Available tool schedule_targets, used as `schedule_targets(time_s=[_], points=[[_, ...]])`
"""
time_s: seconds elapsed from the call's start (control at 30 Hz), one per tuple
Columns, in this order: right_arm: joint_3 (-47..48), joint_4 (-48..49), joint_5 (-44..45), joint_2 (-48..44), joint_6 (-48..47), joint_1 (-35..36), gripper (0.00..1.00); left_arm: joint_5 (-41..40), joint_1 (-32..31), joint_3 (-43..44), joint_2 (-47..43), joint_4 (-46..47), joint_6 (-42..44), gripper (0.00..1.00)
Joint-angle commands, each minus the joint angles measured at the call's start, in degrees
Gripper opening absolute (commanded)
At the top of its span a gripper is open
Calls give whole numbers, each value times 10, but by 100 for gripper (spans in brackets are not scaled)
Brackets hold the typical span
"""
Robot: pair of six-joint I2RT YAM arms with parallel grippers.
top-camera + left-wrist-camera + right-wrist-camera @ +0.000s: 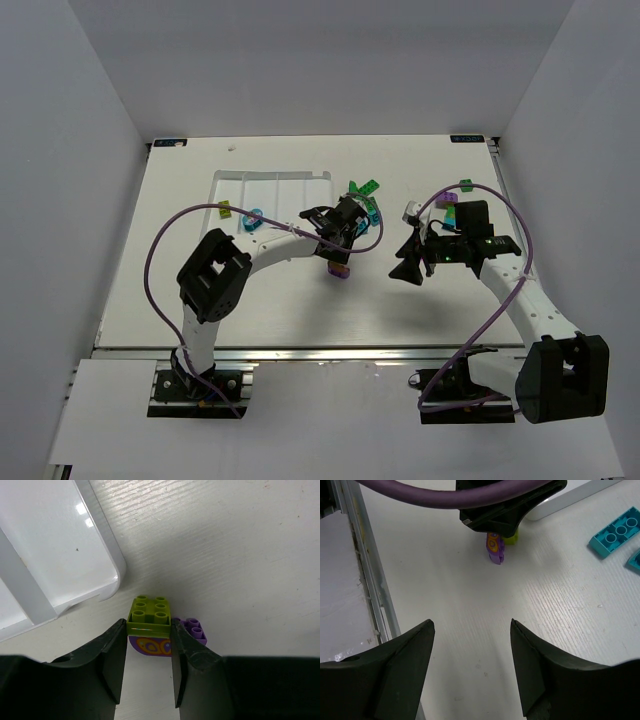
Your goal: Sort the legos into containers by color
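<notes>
My left gripper point(148, 626) has its jaws against both sides of a yellow-green lego point(150, 614) that sits on a purple lego point(195, 629) with an orange pattern. In the top view this pair point(339, 271) is just below the left gripper point(339, 258), right of the white tray point(270, 185) of containers. The right wrist view shows the pair point(495, 547) standing on the table. My right gripper point(471, 625) is open over bare table, empty. More legos lie loose: green point(364, 187), teal point(373, 213), yellow point(225, 210), and teal point(615, 537).
A tray corner point(107, 575) is close to the left of the held brick. A green lego point(464, 185) and a purple one point(450, 199) lie behind the right arm. The metal rail point(365, 580) marks the table's near edge.
</notes>
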Motion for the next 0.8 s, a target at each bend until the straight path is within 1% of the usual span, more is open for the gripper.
schedule_targets(time_s=[0.0,0.07,0.1,0.13,0.17,0.23,0.27,0.3,0.33,0.37,0.4,0.43,0.47,0.5,0.57,0.6,0.63,0.67,0.7,0.77], points=[[17,-10,-24,-2,-13,-2,67,3,-3,-7,-18,9,-13,28],[22,-18,-32,2,-14,-2,66,11,-3,-3,-39,13,-29,24],[24,-19,-45,3,-11,-2,63,16,-3,-4,-47,16,-34,23],[26,-19,-54,6,-8,-2,61,32,-3,-13,-58,22,-50,18],[32,-28,-63,7,-9,-2,60,43,-3,-21,-82,43,-61,15],[36,-26,-78,11,8,3,50,66,-3,-47,-114,77,-87,11],[43,-22,-79,13,20,5,46,84,-3,-80,-131,113,-99,11],[46,-14,-77,15,35,5,38,91,-3,-98,-163,130,-108,9],[50,-5,-71,20,83,8,34,95,-3,-114,-178,145,-121,6],[54,5,-61,23,116,11,31,99,-3,-141,-192,170,-128,5],[64,27,-34,25,152,12,32,100,-3,-153,-216,180,-132,5],[69,34,-29,27,180,13,35,100,-3,-164,-227,190,-138,5],[72,42,-23,28,229,15,36,99,-3,-174,-236,203,-142,4],[76,52,1,26,258,18,39,91,-3,-192,-245,208,-145,4],[78,79,4,20,307,23,42,83,-3,-203,-264,216,-154,3],[78,88,24,17,327,28,47,77,-3,-210,-267,217,-156,3],[78,100,38,18,345,36,49,76,-3,-212,-272,218,-160,3],[79,100,43,20,361,39,50,74,-3,-215,-274,221,-164,2],[80,100,61,23,371,43,52,72,-3,-218,-277,224,-166,1],[81,102,101,28,400,56,53,67,-3,-229,-286,235,-174,1]])
